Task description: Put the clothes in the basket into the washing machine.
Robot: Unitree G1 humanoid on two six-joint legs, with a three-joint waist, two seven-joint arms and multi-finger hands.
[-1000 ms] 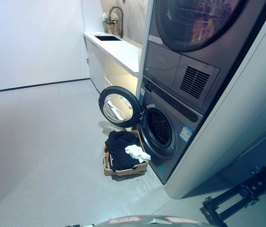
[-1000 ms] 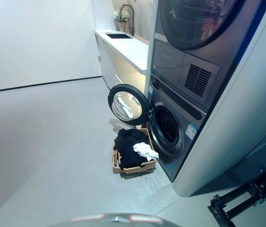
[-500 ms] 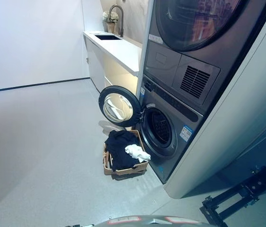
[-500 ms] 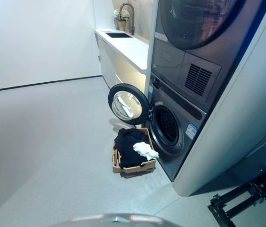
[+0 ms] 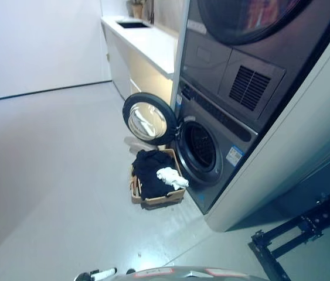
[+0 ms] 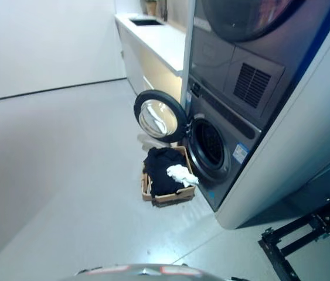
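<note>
At the very bottom edge, left of centre, a small part of the left hand just enters the left eye view; too little of it shows to tell whether it is open or closed, and a tiny part of the right hand just enters the right eye view. In the lower right corner a black metal frame lies on the pale grey floor. Farther in, just below the frame's centre, the brown basket sits on the floor directly in front of the washing machine, close to it. The basket's long axis runs up and down the frame, roughly along the machine's front, with one short end toward the camera. Black clothes fill it, and a crumpled white garment lies on top at its right side, toward the machine. The drum opening is uncovered and dark; the round door stands swung out to the left, past the basket's far end. A blue-and-white sticker sits on the machine's front to the right of the opening, its print too small to read. Stacked above is a dryer with a vent grille. At the upper centre a white countertop runs back to a sink.
</note>
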